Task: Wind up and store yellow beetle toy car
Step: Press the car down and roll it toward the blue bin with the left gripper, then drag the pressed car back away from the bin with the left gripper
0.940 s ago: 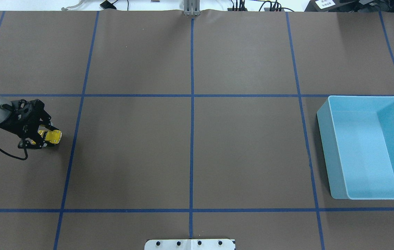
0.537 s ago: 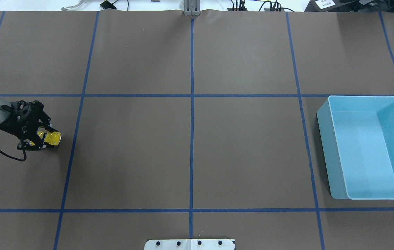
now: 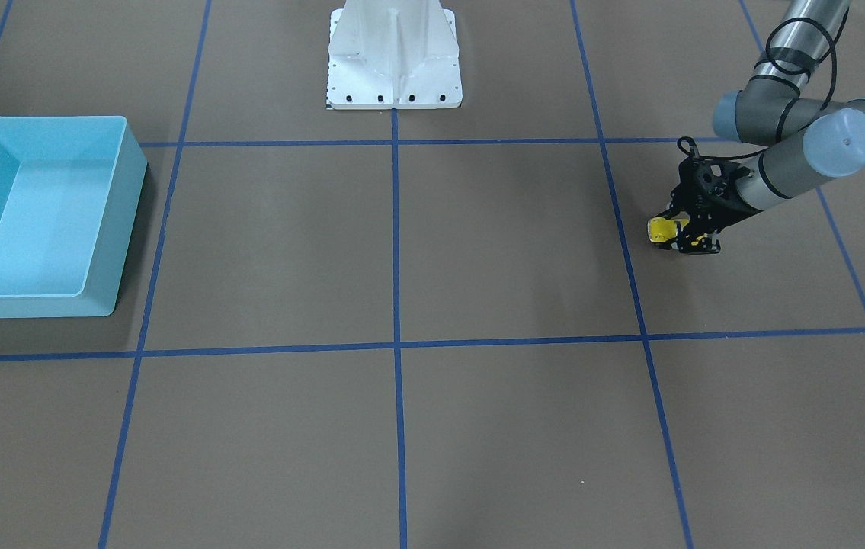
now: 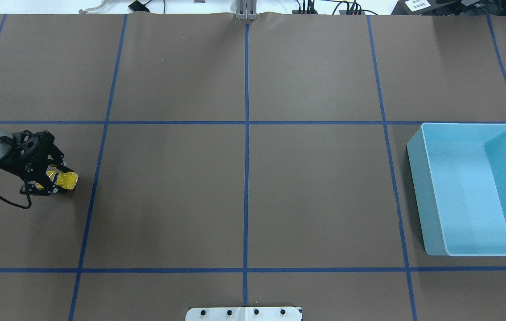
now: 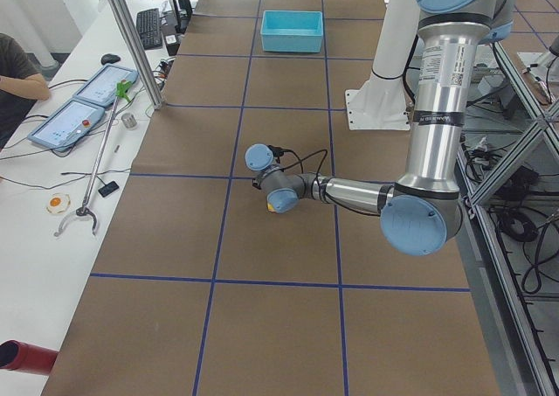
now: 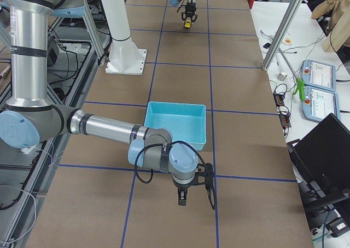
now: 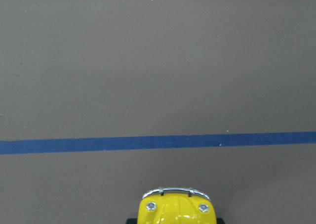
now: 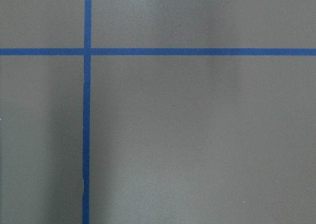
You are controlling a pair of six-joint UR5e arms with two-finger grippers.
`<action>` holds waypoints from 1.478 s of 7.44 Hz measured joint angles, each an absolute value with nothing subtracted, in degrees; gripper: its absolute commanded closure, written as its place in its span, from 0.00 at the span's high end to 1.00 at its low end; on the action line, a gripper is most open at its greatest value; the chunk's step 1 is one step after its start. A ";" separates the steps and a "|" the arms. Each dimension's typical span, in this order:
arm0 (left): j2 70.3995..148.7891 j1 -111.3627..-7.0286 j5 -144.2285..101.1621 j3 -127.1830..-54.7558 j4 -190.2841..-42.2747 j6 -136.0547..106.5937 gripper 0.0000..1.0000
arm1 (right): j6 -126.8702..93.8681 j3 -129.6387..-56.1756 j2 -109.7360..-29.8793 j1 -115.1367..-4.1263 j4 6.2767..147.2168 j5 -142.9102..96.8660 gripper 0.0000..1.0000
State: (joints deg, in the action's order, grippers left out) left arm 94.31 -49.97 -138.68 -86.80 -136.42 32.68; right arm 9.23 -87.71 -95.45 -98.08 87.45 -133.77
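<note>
My left gripper point(image 4: 58, 180) is shut on the yellow beetle toy car point(image 4: 68, 180) at the table's far left. The car's nose sticks out past the black fingers toward the table's middle. From across the table the car point(image 3: 660, 229) shows low over the brown mat with the gripper point(image 3: 680, 235) behind it. Its yellow hood and chrome bumper point(image 7: 177, 210) fill the bottom edge of the left wrist view. Whether the wheels touch the mat I cannot tell. My right gripper point(image 6: 182, 197) hangs over the mat near the light-blue bin point(image 6: 175, 128); I cannot tell if it is open or shut.
The light-blue bin point(image 4: 415, 147) stands open-topped with nothing inside at the table's far right, also seen as the bin point(image 3: 128, 146). Blue tape lines point(image 4: 246, 133) grid the brown mat. The white robot base point(image 3: 394, 65) sits at the robot's edge. A person sits at the side desk point(image 5: 61, 125).
The left gripper, still shut on the car, has shifted slightly back toward the robot's side and to the left. Nothing else has moved.
</note>
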 measured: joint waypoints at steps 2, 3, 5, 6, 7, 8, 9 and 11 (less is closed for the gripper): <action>93.93 -50.00 -138.98 -86.55 -137.27 32.69 0.00 | 9.19 -87.70 -95.45 -98.08 87.45 -133.77 1.00; 93.84 -50.04 -139.12 -85.97 -138.24 32.69 0.00 | 9.21 -87.67 -95.45 -98.08 87.45 -133.77 1.00; 93.76 -50.23 -139.23 -84.87 -140.03 32.72 0.00 | 9.21 -87.63 -95.45 -98.08 87.45 -133.77 1.00; 93.72 -50.49 -139.29 -84.71 -140.47 32.75 0.00 | 9.17 -87.63 -95.45 -98.07 87.45 -133.77 1.00; 93.71 -50.79 -139.35 -84.67 -140.74 32.77 0.00 | 9.15 -87.63 -95.45 -98.04 87.45 -133.77 1.00; 93.67 -51.00 -139.38 -84.65 -140.93 32.78 0.00 | 9.15 -87.63 -95.45 -98.01 87.45 -133.77 1.00; 93.64 -51.12 -139.39 -84.61 -141.13 32.80 0.00 | 9.14 -87.63 -95.45 -98.02 87.45 -133.77 1.00; 93.43 -51.43 -139.69 -84.03 -142.08 32.86 0.00 | 9.14 -87.63 -95.45 -98.05 87.45 -133.77 1.00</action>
